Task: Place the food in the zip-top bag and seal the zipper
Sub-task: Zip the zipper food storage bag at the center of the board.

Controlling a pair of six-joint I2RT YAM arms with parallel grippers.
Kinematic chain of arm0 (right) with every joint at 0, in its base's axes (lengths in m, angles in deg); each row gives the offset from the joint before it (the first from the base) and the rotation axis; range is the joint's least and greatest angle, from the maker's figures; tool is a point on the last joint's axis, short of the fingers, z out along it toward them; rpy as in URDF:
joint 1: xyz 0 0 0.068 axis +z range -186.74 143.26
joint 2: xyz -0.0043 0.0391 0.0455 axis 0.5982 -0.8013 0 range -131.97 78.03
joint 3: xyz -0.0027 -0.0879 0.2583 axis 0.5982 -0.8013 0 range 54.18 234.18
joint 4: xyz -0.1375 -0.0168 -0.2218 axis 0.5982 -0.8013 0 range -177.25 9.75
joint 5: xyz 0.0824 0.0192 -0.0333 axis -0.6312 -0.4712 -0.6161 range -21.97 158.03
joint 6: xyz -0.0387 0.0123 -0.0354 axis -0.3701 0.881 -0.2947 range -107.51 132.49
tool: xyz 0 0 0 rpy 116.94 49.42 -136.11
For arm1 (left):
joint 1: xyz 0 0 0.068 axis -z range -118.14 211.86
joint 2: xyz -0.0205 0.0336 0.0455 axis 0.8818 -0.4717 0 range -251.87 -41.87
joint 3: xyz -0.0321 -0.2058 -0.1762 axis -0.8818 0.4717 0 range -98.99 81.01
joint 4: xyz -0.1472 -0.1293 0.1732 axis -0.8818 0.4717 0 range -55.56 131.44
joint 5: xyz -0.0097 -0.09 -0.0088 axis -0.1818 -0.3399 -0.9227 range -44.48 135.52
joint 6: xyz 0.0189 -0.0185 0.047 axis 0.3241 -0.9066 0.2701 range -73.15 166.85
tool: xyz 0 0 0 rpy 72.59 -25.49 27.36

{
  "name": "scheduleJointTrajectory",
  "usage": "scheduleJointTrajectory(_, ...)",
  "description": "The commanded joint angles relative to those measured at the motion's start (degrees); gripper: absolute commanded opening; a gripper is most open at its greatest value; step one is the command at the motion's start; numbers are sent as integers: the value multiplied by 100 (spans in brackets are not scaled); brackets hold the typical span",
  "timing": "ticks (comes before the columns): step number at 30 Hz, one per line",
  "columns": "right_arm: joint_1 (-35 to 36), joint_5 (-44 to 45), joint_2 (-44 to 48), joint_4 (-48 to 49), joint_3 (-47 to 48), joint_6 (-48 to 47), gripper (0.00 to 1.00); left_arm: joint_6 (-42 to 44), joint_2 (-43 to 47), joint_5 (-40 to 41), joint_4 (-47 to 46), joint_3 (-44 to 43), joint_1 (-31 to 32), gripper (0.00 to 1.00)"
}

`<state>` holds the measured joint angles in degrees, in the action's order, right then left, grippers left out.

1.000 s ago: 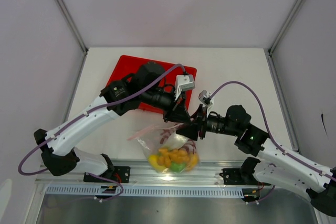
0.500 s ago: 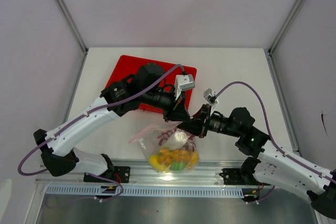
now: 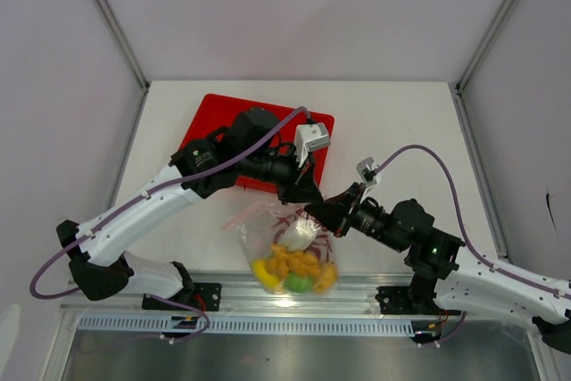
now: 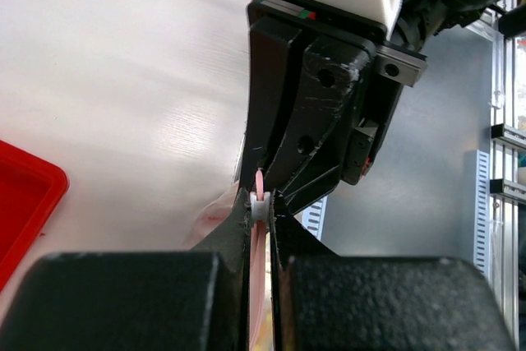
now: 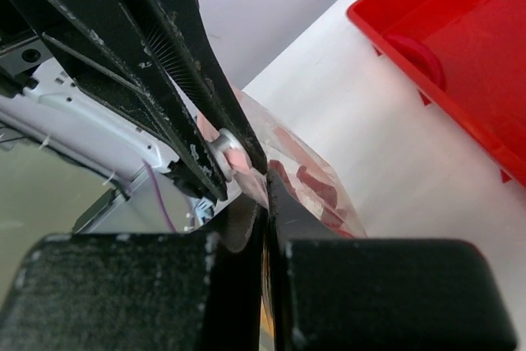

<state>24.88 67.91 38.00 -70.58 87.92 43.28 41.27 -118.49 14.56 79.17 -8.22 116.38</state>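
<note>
White bench [image 3: 393, 122] fills the middle of the overhead view, closed in by pale grey walls, with a metal rail [image 3: 268, 323] along the edge where the two arms are bolted.

Both hands meet tip to tip at the mouth of the zip-top bag [image 3: 285, 252]. The left hand [image 3: 310, 202] is clamped shut on the zipper [image 4: 256, 285]; its wrist camera shows the thin pinkish-red strip standing on edge between its two black fingers [image 4: 234, 228]. The right hand [image 3: 326, 214] faces it from the opposite side, touching or nearly touching it, and is also closed. In the left wrist view the right hand [image 4: 265, 182] tapers down to the same pink strip, and in its own camera the right hand [image 5: 265, 195] has its fingers pressed together with crinkly clear plastic [image 5: 308, 182] at their tips. The left hand [image 5: 234, 162] crosses that view as dark bars right against them.

The bag hangs and spreads below the two hands toward the rail, its mouth edge running away from the left hand's fingers. The food [image 3: 299, 269] sits inside the bag at the end farthest from the hands, a bunch of yellow, orange and green pieces.

A red tray [image 3: 210, 118] lies on the bench behind the left hand, partly under that arm; one corner [image 4: 25, 195] shows in the left wrist view, and its rim [image 5: 394, 34] shows beyond the right hand's fingers.
</note>
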Motion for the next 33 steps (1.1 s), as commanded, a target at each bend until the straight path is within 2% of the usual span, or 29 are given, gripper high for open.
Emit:
scheduleJointTrajectory(1,218,1400,144,-201,107,-248,0,-162,218,98,220,-165,23,1)
scheduleJointTrajectory(6,139,1472,294,-378,177,-310,0,-48,323,380,396,-86,23,7)
scheduleJointTrajectory(7,87,1462,312,-457,229,-353,0,4,340,476,457,-86,23,6)
scheduleJointTrajectory(8,60,1393,312,-483,239,-389,0,31,358,477,458,-77,15,0)
scheduleJointTrajectory(11,-150,261,294,-431,300,-696,0,31,385,12,318,-112,15,1)
scheduleJointTrajectory(12,-351,-394,268,-466,318,-732,5,14,376,-85,291,-182,15,1)
scheduleJointTrajectory(14,-537,-926,119,-571,467,-872,24,-4,385,-505,169,-200,15,1)
scheduleJointTrajectory(15,-677,-1355,75,-667,572,-951,37,-30,393,-603,115,-209,15,1)
scheduleJointTrajectory(16,-713,-1472,22,-712,616,-986,42,-39,411,-804,63,-200,15,1)
scheduleJointTrajectory(18,-792,-1727,-110,-712,669,-1074,45,-39,393,-999,-26,-217,15,1)
scheduleJointTrajectory(23,-863,-2378,-435,-326,678,-1145,45,13,376,-1316,-78,-218,15,0)
scheduleJointTrajectory(28,-907,-3133,-716,640,502,-1005,42,110,323,-1290,36,-156,-20,1)
scheduleJointTrajectory(30,-915,-3319,-787,860,494,-917,36,102,332,-1281,-8,-104,-56,1)
scheduleJointTrajectory(33,-968,-3293,-778,1124,371,-785,20,101,384,-1290,-61,-7,-126,1)
